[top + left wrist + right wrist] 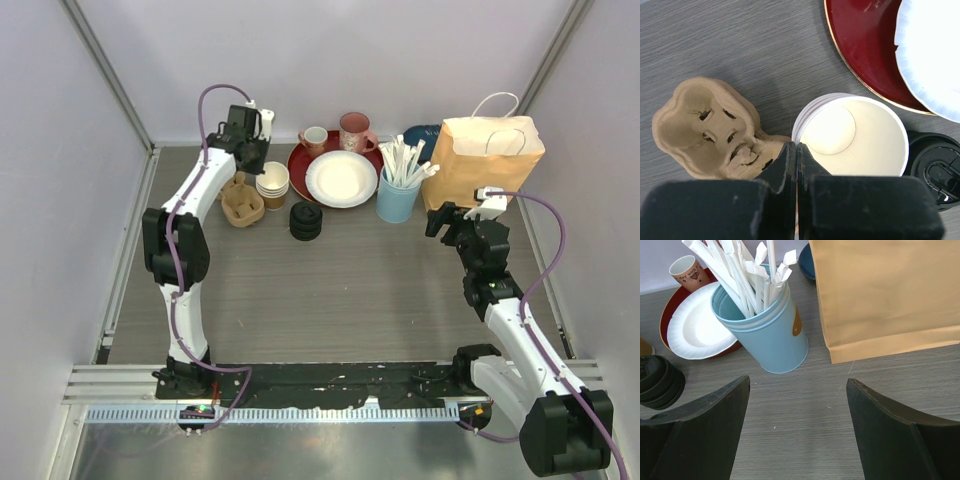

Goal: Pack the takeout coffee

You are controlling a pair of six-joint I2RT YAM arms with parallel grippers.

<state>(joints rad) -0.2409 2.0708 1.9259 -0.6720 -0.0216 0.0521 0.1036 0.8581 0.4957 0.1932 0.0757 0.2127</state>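
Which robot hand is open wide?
The right gripper, by the blue straw cup: its jaws stand far apart, holding nothing. The left gripper is pinched shut on the top paper cup.

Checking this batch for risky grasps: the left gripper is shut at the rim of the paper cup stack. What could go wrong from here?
1. The left gripper is shut at the rim of the nested paper cups. Several rims show, so lifting may bring up more than one cup, or the thin edge may slip out.
2. The pulp carrier sits right beside that gripper and could get nudged.
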